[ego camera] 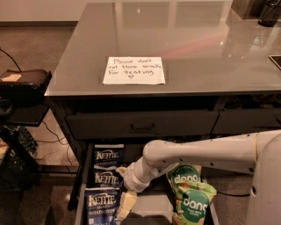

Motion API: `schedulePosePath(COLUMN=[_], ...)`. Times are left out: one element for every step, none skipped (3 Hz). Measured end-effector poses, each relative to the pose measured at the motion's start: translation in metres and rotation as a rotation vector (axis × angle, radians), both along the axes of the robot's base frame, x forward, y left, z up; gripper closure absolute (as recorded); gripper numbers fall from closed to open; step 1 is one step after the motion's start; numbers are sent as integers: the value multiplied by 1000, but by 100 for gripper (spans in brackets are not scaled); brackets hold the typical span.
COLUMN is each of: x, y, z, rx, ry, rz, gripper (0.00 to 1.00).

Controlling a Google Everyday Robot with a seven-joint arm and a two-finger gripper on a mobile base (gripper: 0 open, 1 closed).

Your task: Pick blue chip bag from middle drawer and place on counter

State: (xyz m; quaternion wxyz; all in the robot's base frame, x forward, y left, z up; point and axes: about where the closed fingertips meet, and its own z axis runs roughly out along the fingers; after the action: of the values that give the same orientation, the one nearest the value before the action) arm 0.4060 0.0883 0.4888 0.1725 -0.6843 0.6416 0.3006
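Three dark navy Kettle chip bags lie in a column at the left of the open middle drawer (pixel 151 205): a back one (pixel 109 154), a middle one (pixel 107 178) and a front one (pixel 101 203). My gripper (pixel 124 187) hangs low in the drawer on the white arm (pixel 202 151), just right of the middle and front blue bags. Its cream fingers (pixel 126 204) are spread and hold nothing. The grey counter (pixel 184 39) above bears the white paper note (pixel 134 70).
Two green dang bags (pixel 191 201) lie at the right of the drawer under my arm. A closed drawer front with a bar handle (pixel 142 127) sits above. A black device (pixel 24 81) and cables stand at the left. A dark object (pixel 269 11) sits on the counter's far right.
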Motion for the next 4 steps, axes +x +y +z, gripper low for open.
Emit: schedulePosePath(x=[-1,-2,0,5], y=[2,2,0,2], z=[-11,-28,-41,-51], rx=[1,-8,-19,-19], ry=[23,49,62,74], rz=[-10,-28,-46,-53], gripper=[0,0,9,19])
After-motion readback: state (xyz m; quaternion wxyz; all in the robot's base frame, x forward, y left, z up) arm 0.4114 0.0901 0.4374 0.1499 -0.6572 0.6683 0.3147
